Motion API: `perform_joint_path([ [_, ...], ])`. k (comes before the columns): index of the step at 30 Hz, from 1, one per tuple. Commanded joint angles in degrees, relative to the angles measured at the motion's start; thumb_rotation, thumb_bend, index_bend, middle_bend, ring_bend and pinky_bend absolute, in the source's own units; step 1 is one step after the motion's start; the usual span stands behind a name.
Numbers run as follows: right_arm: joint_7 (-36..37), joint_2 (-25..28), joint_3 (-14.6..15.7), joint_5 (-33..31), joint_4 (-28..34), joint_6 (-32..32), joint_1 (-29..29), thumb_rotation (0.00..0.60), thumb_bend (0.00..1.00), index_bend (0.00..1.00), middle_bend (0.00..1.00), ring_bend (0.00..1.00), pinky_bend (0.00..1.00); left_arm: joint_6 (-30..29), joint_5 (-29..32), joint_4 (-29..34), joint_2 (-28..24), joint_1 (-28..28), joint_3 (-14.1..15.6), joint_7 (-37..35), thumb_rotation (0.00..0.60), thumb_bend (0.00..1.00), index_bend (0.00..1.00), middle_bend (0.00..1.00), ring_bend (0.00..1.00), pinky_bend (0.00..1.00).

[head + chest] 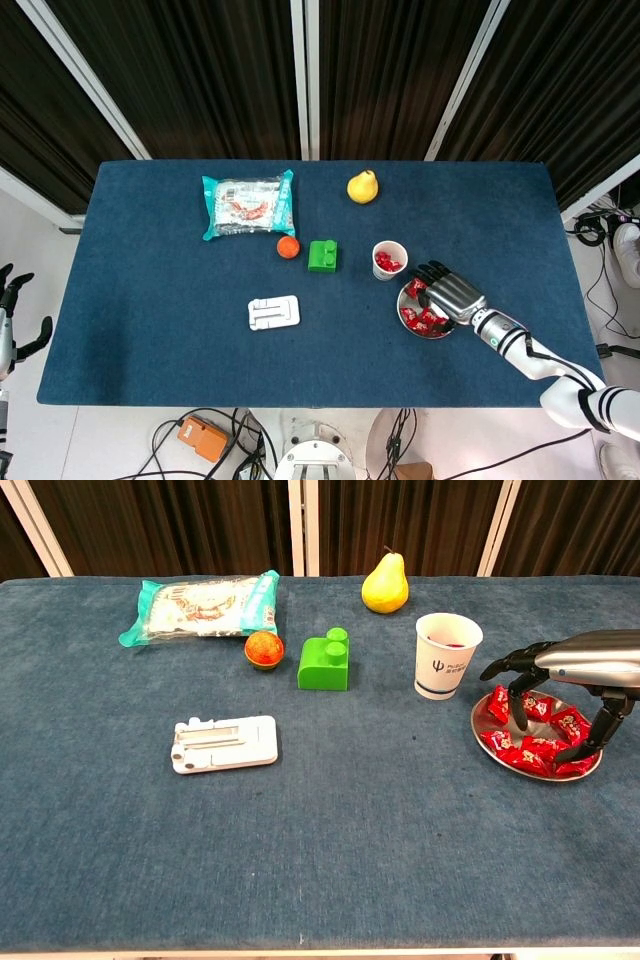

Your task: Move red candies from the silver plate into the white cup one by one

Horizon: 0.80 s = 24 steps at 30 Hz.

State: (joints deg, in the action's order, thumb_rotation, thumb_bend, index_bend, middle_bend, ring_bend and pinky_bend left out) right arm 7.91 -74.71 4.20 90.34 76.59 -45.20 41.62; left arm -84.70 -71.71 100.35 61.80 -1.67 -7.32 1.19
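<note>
The silver plate (pixel 483 723) lies at the right of the table with several red candies (pixel 529 749) on it. Just left of it stands the white cup (pixel 447 657), with red candies (pixel 386 262) inside. My right hand (pixel 575 662) hovers low over the plate, fingers spread and pointing down, their tips (pixel 519 712) among the candies. I see no candy held between them. In the head view the right hand (pixel 451 293) covers the right half of the plate (pixel 404 301). My left hand (pixel 12 308) hangs off the table's left edge, fingers apart and holding nothing.
A yellow pear (pixel 385 583) stands behind the cup. A green block (pixel 325 661) and an orange ball (pixel 264 649) sit left of it. A snack packet (pixel 203 605) lies at the back left and a white flat holder (pixel 223 743) nearer the front.
</note>
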Motion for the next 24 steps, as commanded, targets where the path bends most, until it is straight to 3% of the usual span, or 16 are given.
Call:
perform_joint_path([
  [1, -0.55, -0.11, 0.26, 0.10, -0.09, 0.52, 0.19, 0.600, 0.37, 0.52, 0.11, 0.06, 0.00, 0.01, 0.00, 0.00, 0.01, -0.01, 0.00, 0.02, 0.600, 0.35, 0.16, 0.00, 0.00, 0.00],
  [24, -2.91, 0.89, -0.37, -0.71, 0.49, -0.07, 0.25, 0.600, 0.55, 0.62, 0.11, 0.06, 0.00, -0.18, 0.18, 0.02, -0.05, 0.17, -0.12, -0.25, 0.600, 0.35, 0.16, 0.00, 0.00, 0.00],
])
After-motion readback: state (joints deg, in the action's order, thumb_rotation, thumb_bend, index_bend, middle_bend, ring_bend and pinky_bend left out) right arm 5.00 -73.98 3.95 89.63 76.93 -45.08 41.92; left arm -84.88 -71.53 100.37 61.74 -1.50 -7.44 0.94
